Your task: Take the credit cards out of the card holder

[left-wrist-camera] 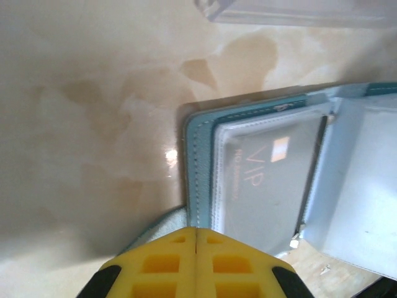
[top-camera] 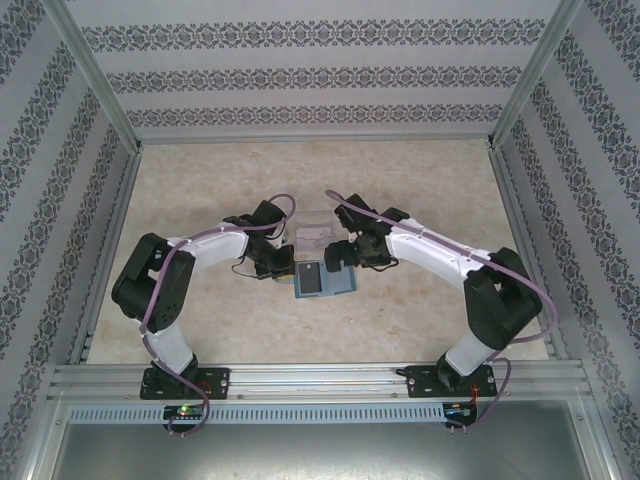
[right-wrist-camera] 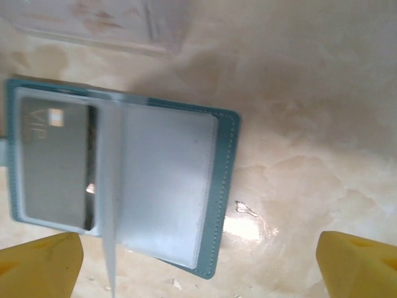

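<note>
Top external view, item one: a beige marbled table (top-camera: 200, 190) enclosed by patterned walls (top-camera: 300, 75) and an aluminium frame (top-camera: 310, 378). Item two: the left arm (top-camera: 165, 285) and the right arm (top-camera: 470, 275), each bent inward from its base so that the two wrists meet near mid-table. Item three: a clear plastic tray (top-camera: 314, 232), lying on the table just beyond the wrists; pale contents with dark marks show faintly inside, too small to identify. Its edge also shows at the top of the left wrist view (left-wrist-camera: 298, 12) and the right wrist view (right-wrist-camera: 93, 28). Item four: the card holder (top-camera: 322, 280), teal, lying opened flat on the table just nearer than the tray and between the two grippers; pale grey-blue inner pockets face up (left-wrist-camera: 366, 186) (right-wrist-camera: 164, 180), with a thin middle leaf standing on edge. Item five: the right gripper (top-camera: 338, 256) (right-wrist-camera: 198, 270), yellow fingers (right-wrist-camera: 37, 267) spread wide apart above the holder's near side, holding nothing. Item six: the left gripper (top-camera: 278, 264) (left-wrist-camera: 196, 264), yellow pads pressed together along one seam at the holder's teal edge; whether they pinch the cover cannot be told. Item seven: one of the credit cards (top-camera: 310, 278), grey, lettered VIP, seated in the holder's windowed pocket (left-wrist-camera: 267, 180) (right-wrist-camera: 53, 161).
</note>
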